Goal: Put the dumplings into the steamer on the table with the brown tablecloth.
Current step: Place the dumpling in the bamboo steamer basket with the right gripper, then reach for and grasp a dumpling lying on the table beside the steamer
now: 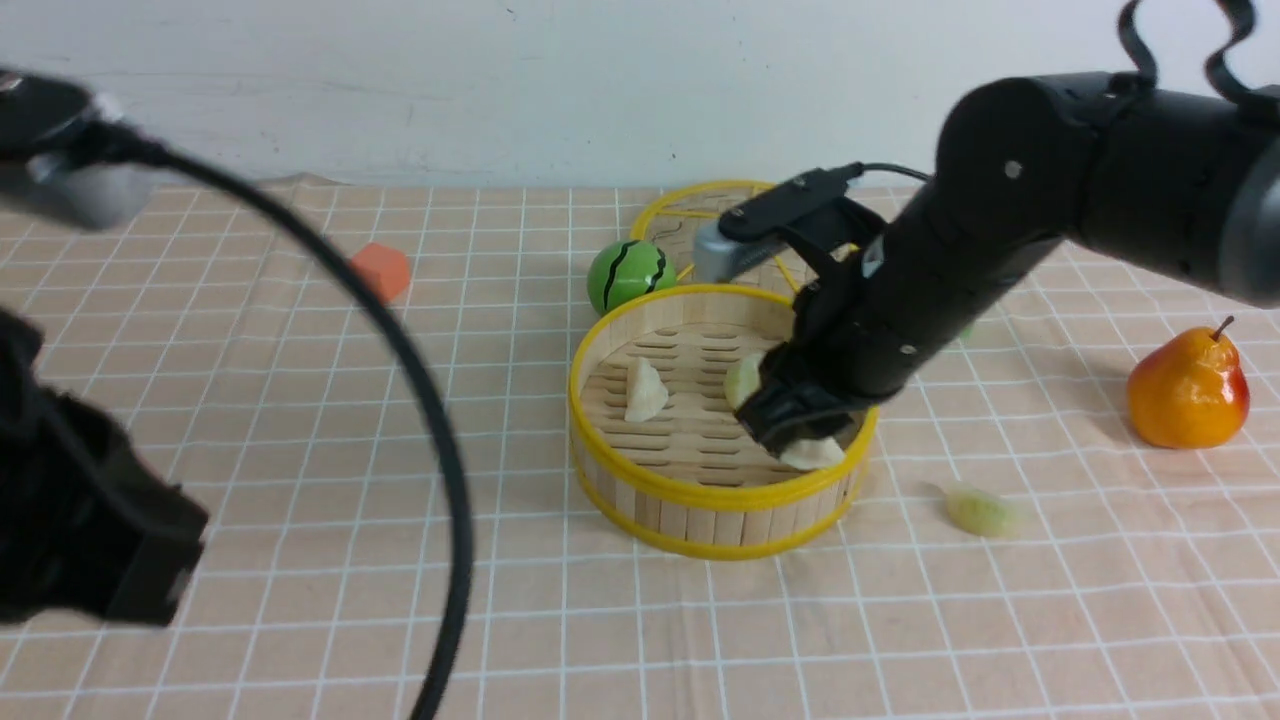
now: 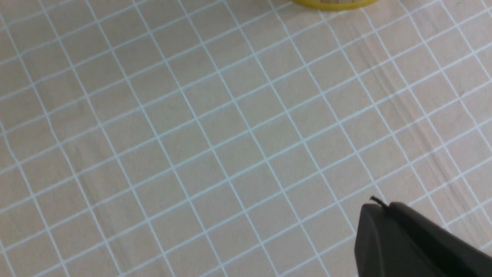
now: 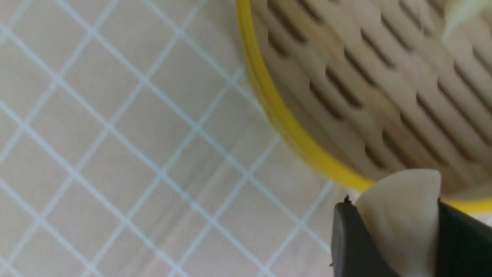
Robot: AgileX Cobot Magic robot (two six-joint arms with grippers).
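Observation:
The steamer [image 1: 715,500] stands mid-table on the brown tablecloth [image 1: 300,450]. On its slatted floor lie a cream dumpling [image 1: 645,392] and a pale green dumpling [image 1: 742,378], the green one partly hidden behind my right gripper [image 1: 800,440]. That gripper is shut on another cream dumpling [image 1: 812,453] just above the steamer's near-right rim. In the right wrist view, this dumpling [image 3: 399,192] sits between the fingers of the gripper [image 3: 394,206] beside the yellow rim [image 3: 276,111]. A second green dumpling [image 1: 980,510] lies on the cloth right of the steamer. My left gripper [image 2: 386,206] is shut and empty over bare cloth.
A pear [image 1: 1188,390] stands at the far right. A green striped ball [image 1: 627,275] and the flat woven disc [image 1: 690,215] sit behind the steamer. An orange block [image 1: 381,270] lies back left. My left arm's cable [image 1: 400,350] arcs across the left foreground.

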